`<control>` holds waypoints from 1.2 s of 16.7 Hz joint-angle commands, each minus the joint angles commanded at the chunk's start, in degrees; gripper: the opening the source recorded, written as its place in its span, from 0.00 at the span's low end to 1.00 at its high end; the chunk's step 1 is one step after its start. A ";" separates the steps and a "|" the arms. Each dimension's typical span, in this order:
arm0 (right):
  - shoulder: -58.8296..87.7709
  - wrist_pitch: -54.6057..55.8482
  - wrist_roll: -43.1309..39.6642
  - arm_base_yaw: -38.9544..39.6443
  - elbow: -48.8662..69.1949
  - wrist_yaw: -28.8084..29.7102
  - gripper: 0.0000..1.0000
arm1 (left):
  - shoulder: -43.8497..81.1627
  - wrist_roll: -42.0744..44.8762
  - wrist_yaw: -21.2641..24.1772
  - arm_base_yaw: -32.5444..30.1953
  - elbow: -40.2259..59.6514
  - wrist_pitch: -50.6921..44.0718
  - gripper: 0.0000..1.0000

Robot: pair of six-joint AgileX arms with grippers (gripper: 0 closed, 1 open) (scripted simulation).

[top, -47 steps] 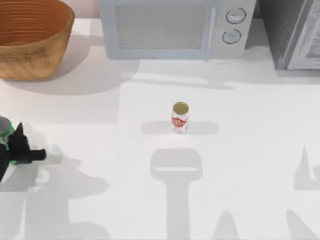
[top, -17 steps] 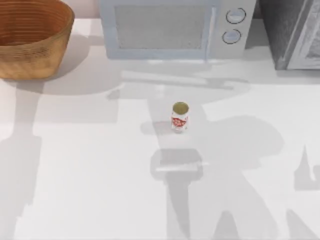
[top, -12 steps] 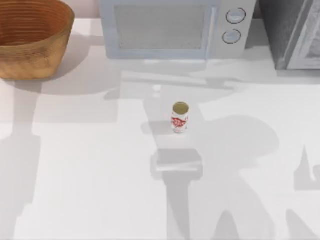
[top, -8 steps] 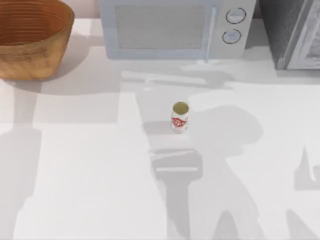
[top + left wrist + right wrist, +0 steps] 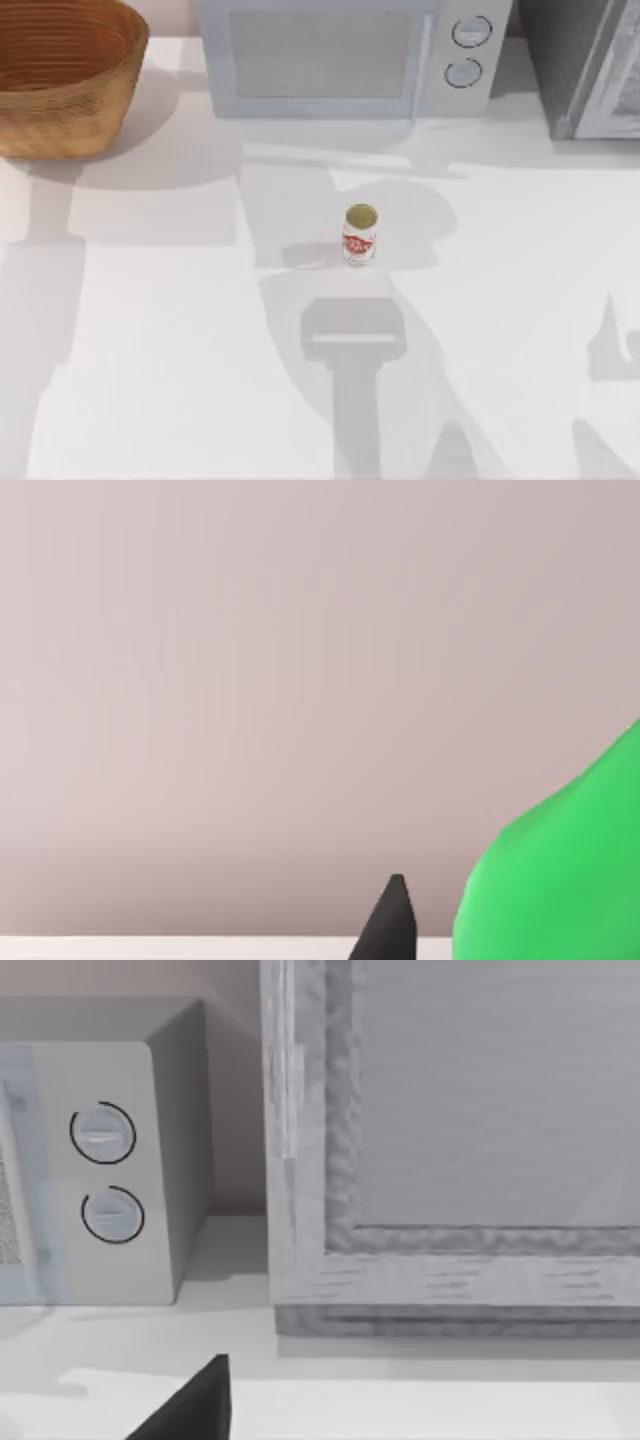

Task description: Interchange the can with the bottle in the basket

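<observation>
The can (image 5: 360, 234), white with red markings and a gold top, stands upright in the middle of the table. At the table's far left corner sits the wicker basket (image 5: 62, 100), and what shows of its inside holds nothing. In the left wrist view the green bottle (image 5: 560, 880) looms close, with a plain wall behind it. My left gripper (image 5: 430, 935) is shut on it, one black fingertip (image 5: 392, 920) showing beside the bottle. A dark part of my right gripper (image 5: 195, 1410) points toward the back right of the table.
A pale microwave (image 5: 345, 55) stands along the back edge, also seen as the microwave (image 5: 100, 1170) from the right wrist. A grey cabinet (image 5: 585, 65) fills the back right corner. Arm shadows lie across the white table (image 5: 150, 330) around the can.
The left gripper with the bottle, at the table's left edge 2.8 s ago, has left the top view. Arm shadows have shifted across the table. The can and basket have not moved.
</observation>
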 joint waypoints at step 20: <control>0.00 0.00 0.00 0.00 0.00 0.00 1.00 | 0.00 0.00 0.00 0.00 0.00 0.00 1.00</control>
